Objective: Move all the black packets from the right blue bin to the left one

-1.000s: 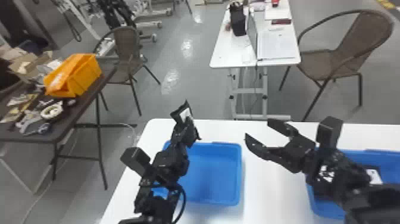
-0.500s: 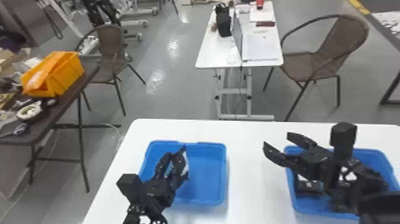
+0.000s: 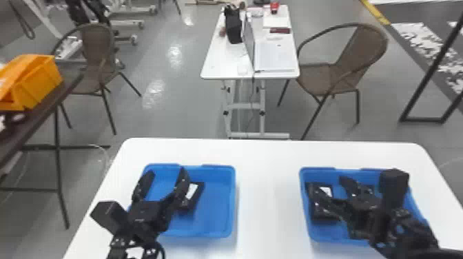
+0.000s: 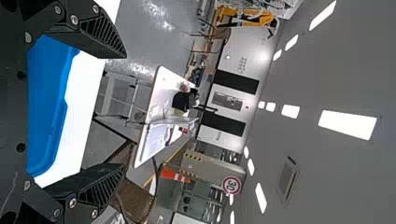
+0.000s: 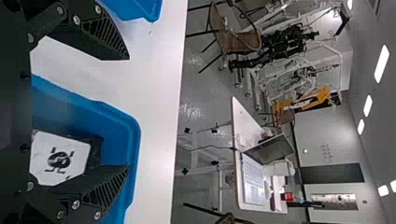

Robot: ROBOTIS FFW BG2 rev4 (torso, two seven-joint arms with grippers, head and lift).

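One black packet in the left bin, another in the right, my fingers spread over both

A flat black packet with a white label [image 3: 194, 195] lies in the left blue plastic bin [image 3: 217, 210], toward the bin's middle. My left gripper [image 3: 166, 172] is over that bin, its fingers spread wide with nothing gripped between them; the packet is just beside my right-hand finger, and I can't tell whether they touch.

In the right blue plastic bin [image 3: 323, 175], a black packet with a white patch [image 3: 325, 215] lies along the left wall. My right gripper [image 3: 327, 183] reaches over it with its fingers well parted and nothing held; one finger crosses in front of the packet, contact unclear. My right wrist view shows a white label with a dark emblem [image 5: 60, 159] down in the bin, near one of my fingers. Farther right, a dark shape is partly hidden by my arm; I can't say what it is.

Both bins stand on the white worktop [image 3: 267, 193], one toward its far left corner, one toward its far right. Past its far edge are a smaller white table [image 3: 220, 65] with an open laptop [image 3: 275, 57] and two brown woven chairs. Off the left edge, an orange plastic box [image 3: 41, 82] sits on a dark table.
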